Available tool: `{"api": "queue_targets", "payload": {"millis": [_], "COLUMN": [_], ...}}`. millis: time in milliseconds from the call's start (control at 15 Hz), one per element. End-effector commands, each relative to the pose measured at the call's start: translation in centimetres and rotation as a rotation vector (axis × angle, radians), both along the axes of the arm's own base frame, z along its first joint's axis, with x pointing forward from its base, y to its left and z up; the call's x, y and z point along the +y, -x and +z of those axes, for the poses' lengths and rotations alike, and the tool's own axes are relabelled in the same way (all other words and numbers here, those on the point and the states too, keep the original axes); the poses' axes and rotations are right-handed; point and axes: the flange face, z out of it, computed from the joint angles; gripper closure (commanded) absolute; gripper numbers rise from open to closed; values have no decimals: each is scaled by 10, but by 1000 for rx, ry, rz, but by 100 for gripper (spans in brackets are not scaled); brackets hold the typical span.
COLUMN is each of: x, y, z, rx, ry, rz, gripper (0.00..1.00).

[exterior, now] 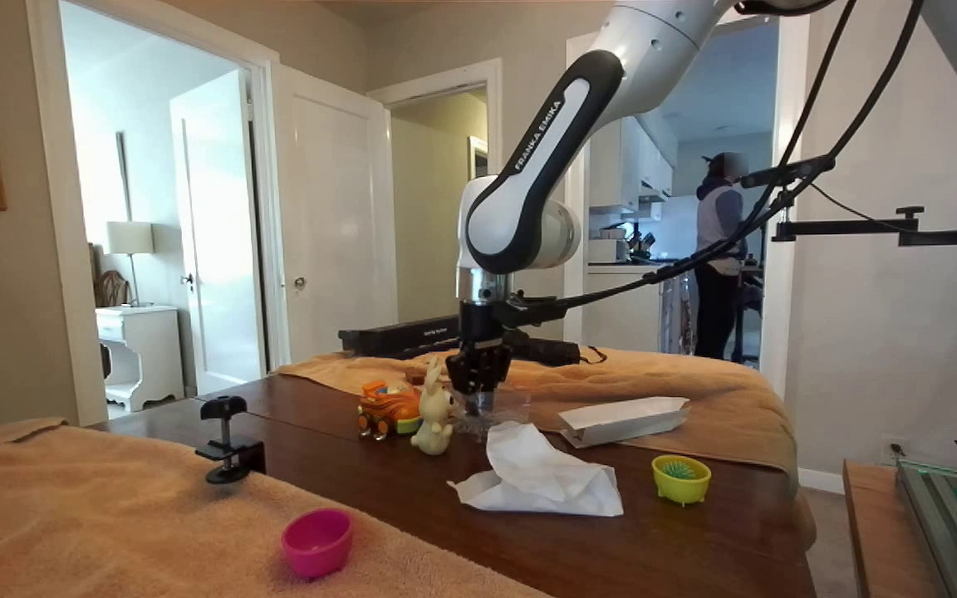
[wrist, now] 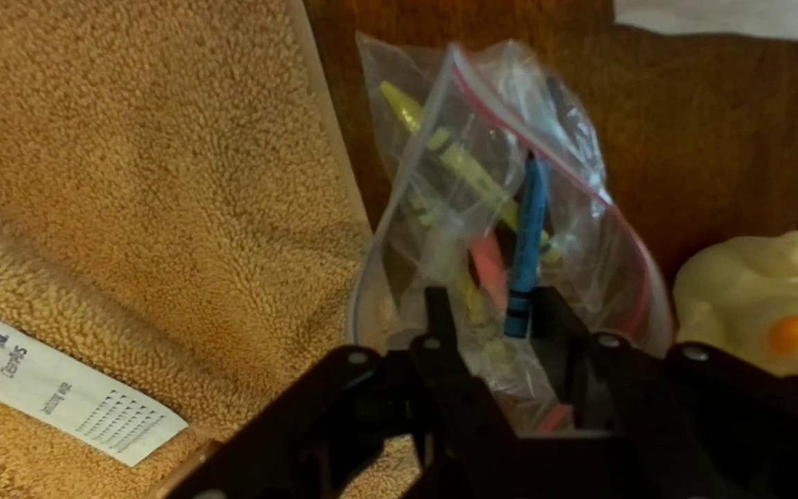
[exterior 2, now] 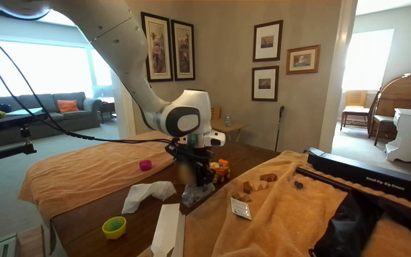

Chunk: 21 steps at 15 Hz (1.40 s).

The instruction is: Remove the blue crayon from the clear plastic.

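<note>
Slim blue crayon (wrist: pixel 528 239) in clear plastic zip bag (wrist: pixel 582 235).
Wrist view: cream rabbit figurine (wrist: pixel 745 298) right of bag, tan fleecy towel (wrist: pixel 184 187) left.

Wooden table (exterior: pixel 653 540), 2 towels (exterior: pixel 105 515), clear plastic bag (wrist: pixel 589 242), toy rabbit (exterior: pixel 434 422)

The hand (wrist: pixel 492 299) is flanked by the bag (wrist: pixel 593 260), one side of which is blocked by the rabbit (wrist: pixel 745 298); the bag overlaps the edge of the cloth (exterior: pixel 541 477).

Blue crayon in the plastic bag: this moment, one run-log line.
target: blue crayon | location: inside clear plastic bag | gripper: open, at bag mouth | crayon contact: cannot tell | removal: not done
</note>
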Motion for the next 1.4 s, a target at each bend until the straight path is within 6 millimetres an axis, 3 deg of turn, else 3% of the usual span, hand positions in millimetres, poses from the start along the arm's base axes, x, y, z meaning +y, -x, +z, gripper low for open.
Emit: {"api": "queue_targets", "payload": {"millis": [0,267,467,533,600,733,1133,1333], "x": [6,8,10,10,10,10,12,25], "y": [-8,-8,-8,-8,-8,-9,-10,-4], "z": [-3,-7,-9,-9,-9,-10,-7,15], "rx": [-2,4,8,8,9,10,9,-1], "ry": [0,2,3,3,4,4,2,-9], "rz": [-20,-16,-14,-14,-15,-15,-16,26], "gripper": [62,63,69,75,93,99,98,98]}}
